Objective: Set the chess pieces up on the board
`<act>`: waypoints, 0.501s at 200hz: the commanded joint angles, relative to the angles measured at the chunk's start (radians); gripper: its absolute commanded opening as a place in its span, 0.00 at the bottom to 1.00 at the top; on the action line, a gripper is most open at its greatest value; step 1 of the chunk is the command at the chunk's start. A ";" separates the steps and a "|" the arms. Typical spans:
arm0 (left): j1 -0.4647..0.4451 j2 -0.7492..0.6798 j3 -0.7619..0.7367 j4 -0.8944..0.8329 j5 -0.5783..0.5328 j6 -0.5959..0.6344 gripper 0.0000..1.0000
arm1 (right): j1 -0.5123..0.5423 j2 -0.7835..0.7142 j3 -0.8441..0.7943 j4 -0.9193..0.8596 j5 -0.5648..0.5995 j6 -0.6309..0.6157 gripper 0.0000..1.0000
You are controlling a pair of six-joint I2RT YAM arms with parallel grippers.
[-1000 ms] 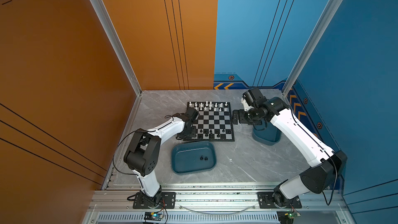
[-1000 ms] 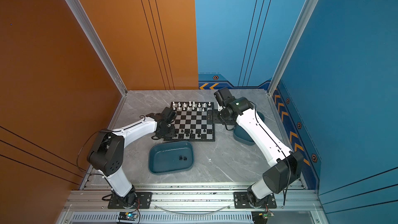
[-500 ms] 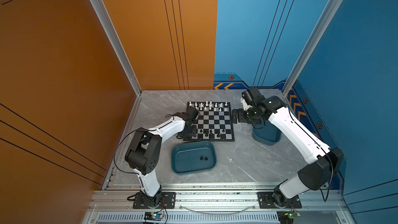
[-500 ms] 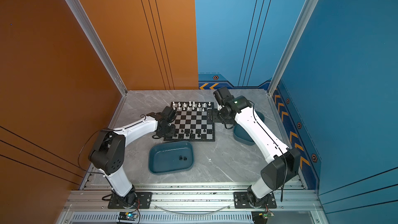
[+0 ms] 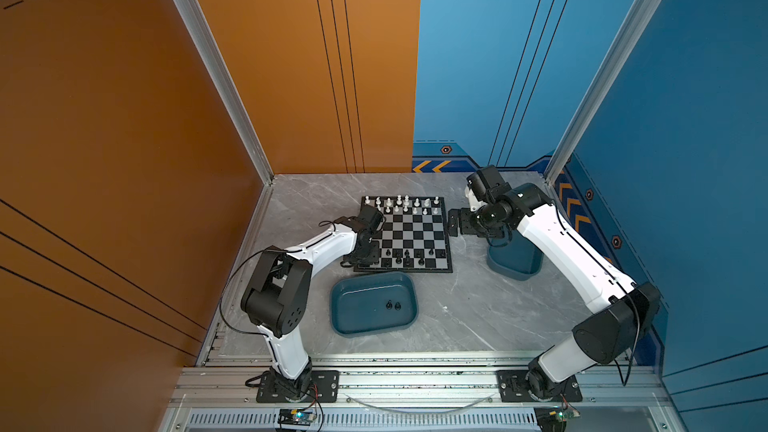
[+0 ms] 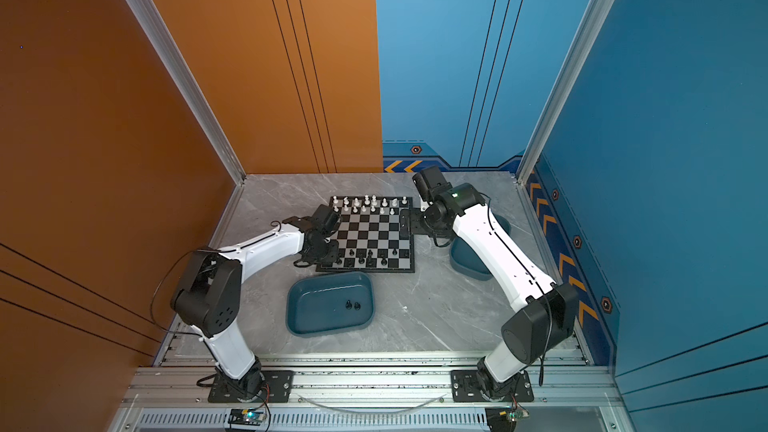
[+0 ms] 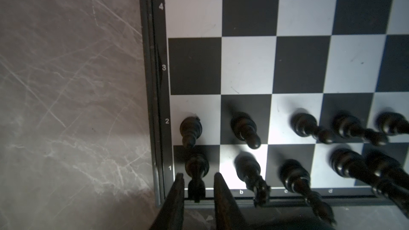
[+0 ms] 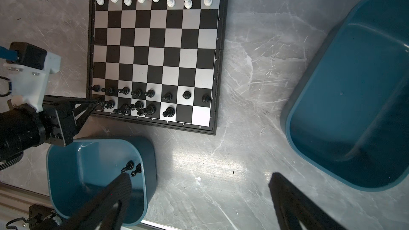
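Observation:
The board (image 5: 409, 230) lies in the middle of the table, also in the right wrist view (image 8: 155, 40). Several white chess pieces (image 5: 401, 203) stand on its two far rows. Several black ones (image 5: 405, 257) stand on its two near rows. My left gripper (image 7: 197, 174) sits at the board's near left corner (image 5: 365, 257), open a little. Its fingers flank the upright black corner piece (image 7: 197, 167) with a small gap on each side. My right gripper (image 8: 199, 178) hangs wide open and empty off the board's right edge (image 5: 455, 222).
A teal tray (image 5: 353, 313) lies in front of the board and holds two black pieces (image 5: 392, 305), which also show in the right wrist view (image 8: 132, 167). A second teal tray (image 5: 519, 263) stands right of the board, under my right arm.
My left gripper stays at the board's near left corner and its jaws have parted slightly. The right arm has shifted a little and its gripper stays wide open.

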 commanded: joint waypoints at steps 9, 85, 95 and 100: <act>-0.006 -0.059 0.015 -0.037 0.007 -0.018 0.30 | -0.006 0.001 0.020 -0.023 0.002 -0.013 1.00; -0.031 -0.221 -0.046 -0.071 -0.040 -0.074 0.37 | 0.012 -0.035 -0.015 -0.011 -0.013 -0.019 0.95; -0.032 -0.261 -0.069 -0.072 -0.050 -0.088 0.37 | 0.021 -0.040 -0.021 -0.011 -0.016 -0.019 0.88; -0.033 -0.282 -0.083 -0.074 -0.055 -0.096 0.37 | 0.027 -0.042 -0.023 -0.011 -0.016 -0.019 0.81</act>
